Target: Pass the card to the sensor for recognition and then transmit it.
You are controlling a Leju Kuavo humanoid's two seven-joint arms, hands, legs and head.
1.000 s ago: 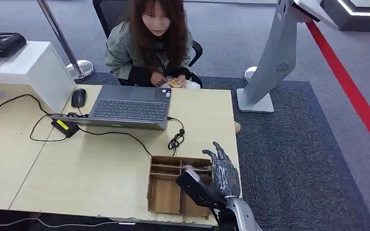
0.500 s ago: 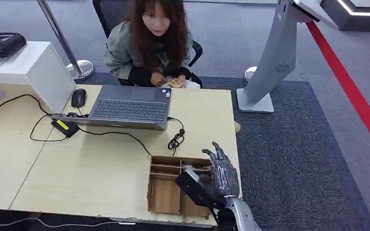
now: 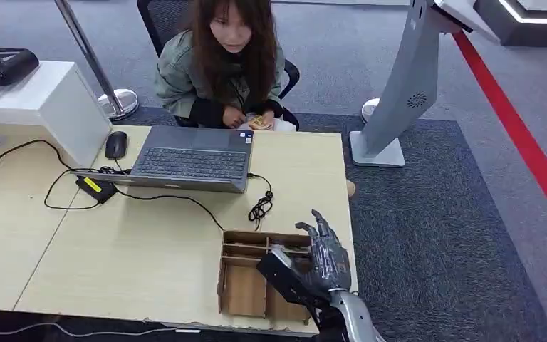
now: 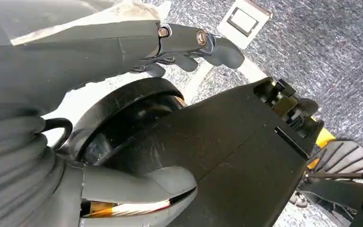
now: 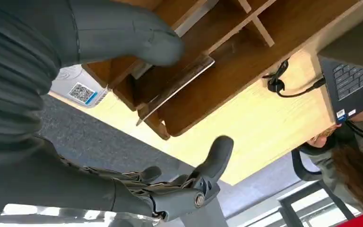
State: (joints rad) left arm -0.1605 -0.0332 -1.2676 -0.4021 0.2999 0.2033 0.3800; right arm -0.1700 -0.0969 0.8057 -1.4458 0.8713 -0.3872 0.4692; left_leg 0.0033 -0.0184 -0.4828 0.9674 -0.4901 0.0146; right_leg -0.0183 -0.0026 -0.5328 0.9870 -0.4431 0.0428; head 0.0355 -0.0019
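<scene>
Card of thin grey plastic stands tilted in the brown wooden compartment box at the table's near right. Right hand hovers over it with fingers spread, holding nothing. Left hand hangs with fingers extended, empty.

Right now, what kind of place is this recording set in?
Probably a reception or check-in desk in an office or exhibition hall: a person seated behind a laptop, a stanchion post, and a standing kiosk on carpet.

Head view: high on the body, facing forward and down over the pale wooden surface.

Right wrist view: close behind the right hand, turned on its side, shares the brown wooden compartment tray at 6 o'clock of the head view.

Left wrist view: very close, facing down at the grey carpet floor.
</scene>
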